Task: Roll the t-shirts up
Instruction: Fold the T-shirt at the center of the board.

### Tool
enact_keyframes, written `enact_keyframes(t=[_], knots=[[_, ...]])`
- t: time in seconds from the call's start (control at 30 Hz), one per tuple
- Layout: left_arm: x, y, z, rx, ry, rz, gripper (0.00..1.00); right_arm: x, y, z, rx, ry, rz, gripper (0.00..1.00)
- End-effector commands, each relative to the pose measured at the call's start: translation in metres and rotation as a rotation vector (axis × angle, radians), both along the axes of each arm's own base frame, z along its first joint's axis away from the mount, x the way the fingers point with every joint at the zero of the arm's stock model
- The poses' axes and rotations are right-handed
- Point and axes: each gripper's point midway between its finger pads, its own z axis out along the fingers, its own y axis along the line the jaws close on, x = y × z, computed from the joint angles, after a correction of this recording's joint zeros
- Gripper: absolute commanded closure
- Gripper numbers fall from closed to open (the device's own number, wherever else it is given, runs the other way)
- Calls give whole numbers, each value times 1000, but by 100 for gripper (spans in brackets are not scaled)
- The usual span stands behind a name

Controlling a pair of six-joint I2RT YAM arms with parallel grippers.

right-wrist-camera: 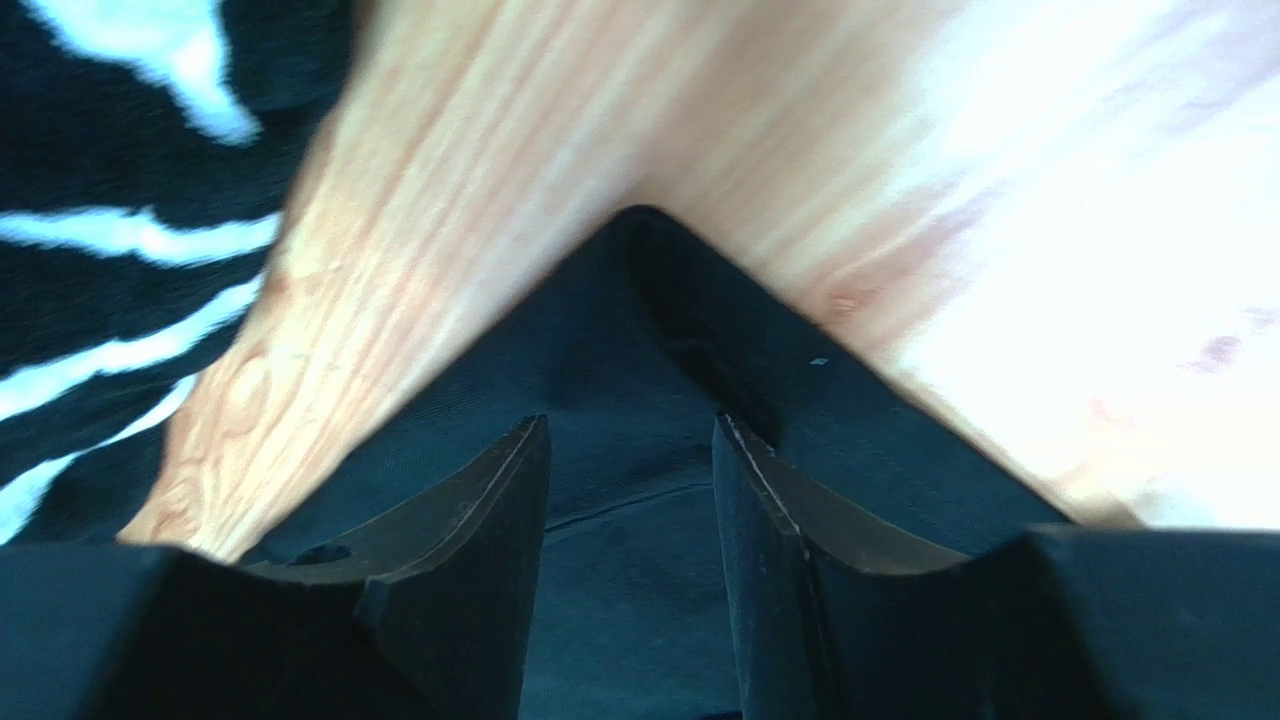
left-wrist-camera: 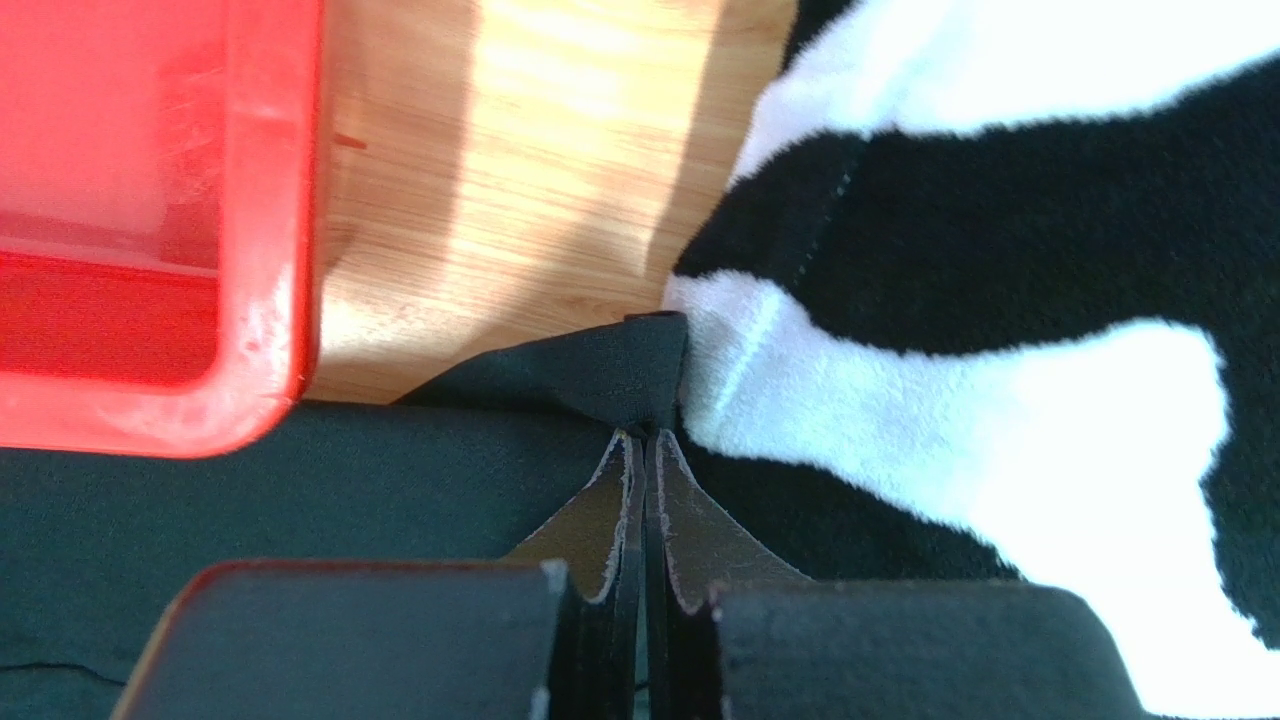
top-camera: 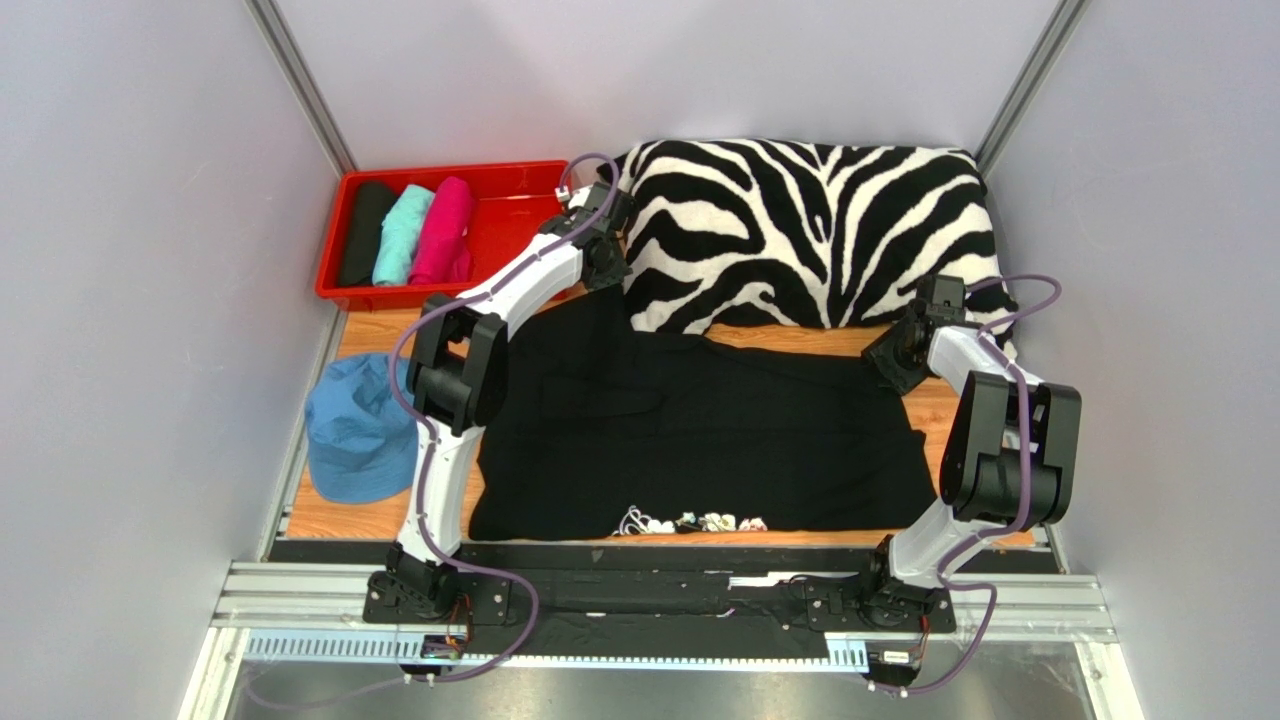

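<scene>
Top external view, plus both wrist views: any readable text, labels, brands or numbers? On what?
Small white print at the near edge of the large black cotton t-shirt: too small to read.
Red plastic tray, blue fabric cap, zebra-striped pillow: no text visible.
Wrist views: none.

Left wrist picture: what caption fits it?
Left gripper pinching a corner of the black t-shirt, beside a zebra pillow and red bin.

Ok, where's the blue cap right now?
In the top view, the blue cap lies at the left edge of the table, just nearer than the red bin and left of the spread black t-shirt.
</scene>
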Motion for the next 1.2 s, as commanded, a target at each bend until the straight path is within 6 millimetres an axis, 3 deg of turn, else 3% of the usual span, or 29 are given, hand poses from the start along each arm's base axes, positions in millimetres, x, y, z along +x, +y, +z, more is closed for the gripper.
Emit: enact_keyframes(t=[0.0, 0.53, 0.67, 0.97, 1.17], knots=[[4, -6, 44, -39, -107, -36, 100, -8, -14, 7, -86, 11, -36, 52], [1, -3, 60, -41, -138, -47, 100, -19, -7, -3, -59, 6, -44, 55], [-2, -1, 63, -33, -142, -53, 100, -11, -8, -1, -53, 0, -47, 64], [-18, 10, 72, -14, -156, -60, 100, 1, -14, 19, -79, -24, -42, 99], [-34, 17, 83, -34, -168, -57, 100, 0, -22, 32, -94, -33, -45, 100]])
